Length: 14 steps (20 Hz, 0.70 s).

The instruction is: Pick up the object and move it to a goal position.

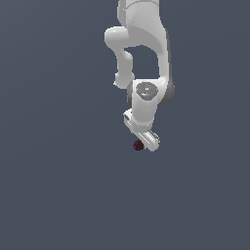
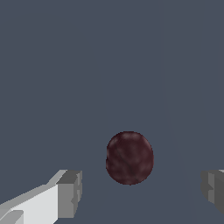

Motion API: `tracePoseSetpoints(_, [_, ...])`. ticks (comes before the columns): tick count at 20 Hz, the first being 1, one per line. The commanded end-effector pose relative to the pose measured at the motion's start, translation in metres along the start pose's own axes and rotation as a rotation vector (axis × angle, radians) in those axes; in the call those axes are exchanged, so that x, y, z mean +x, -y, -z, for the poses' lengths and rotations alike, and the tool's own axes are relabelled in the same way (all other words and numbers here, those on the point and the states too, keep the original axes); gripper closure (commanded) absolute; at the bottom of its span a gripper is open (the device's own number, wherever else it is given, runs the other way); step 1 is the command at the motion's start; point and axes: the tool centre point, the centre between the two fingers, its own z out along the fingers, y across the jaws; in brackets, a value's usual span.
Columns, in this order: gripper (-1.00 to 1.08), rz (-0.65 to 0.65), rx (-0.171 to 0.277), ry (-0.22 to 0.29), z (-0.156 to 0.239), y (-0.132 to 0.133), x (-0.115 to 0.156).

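Maroon ball (image 2: 129,158) is sitting between the gripper's (image 2: 142,192) two fingers (image 2: 70,192), touching neither. They're standing wide apart, gripping nothing.

Surface: plain dark slate-grey floor (image 1: 58,195), featureless.
On it: small dark maroon ball (image 1: 138,145), bumpy, roundish.

A simulated test scene is shown, not a real room. A flat, uniform slate-blue ground (image 1: 58,195) is seen filling both views, with no walls, furniture or edges to be made out. The white arm (image 1: 141,49) is rendered with smooth, plain shading and faceted corners, and the dark maroon ball (image 2: 129,157) is drawn with a blurred, mottled texture.
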Motion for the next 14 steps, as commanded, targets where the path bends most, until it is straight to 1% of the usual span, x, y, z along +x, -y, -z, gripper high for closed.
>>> tracePoseSetpoints(1, [-0.92, -0.029, 0.0, -0.001, -0.002, 0.0, -0.002])
tracePoseSetpoints(6, [-0.92, -0.057, -0.001, -0.002, -0.005, 0.0, -0.004])
tracePoseSetpoints(14, [-0.92, -0.055, -0.001, -0.002, -0.013, 0.0, -0.004])
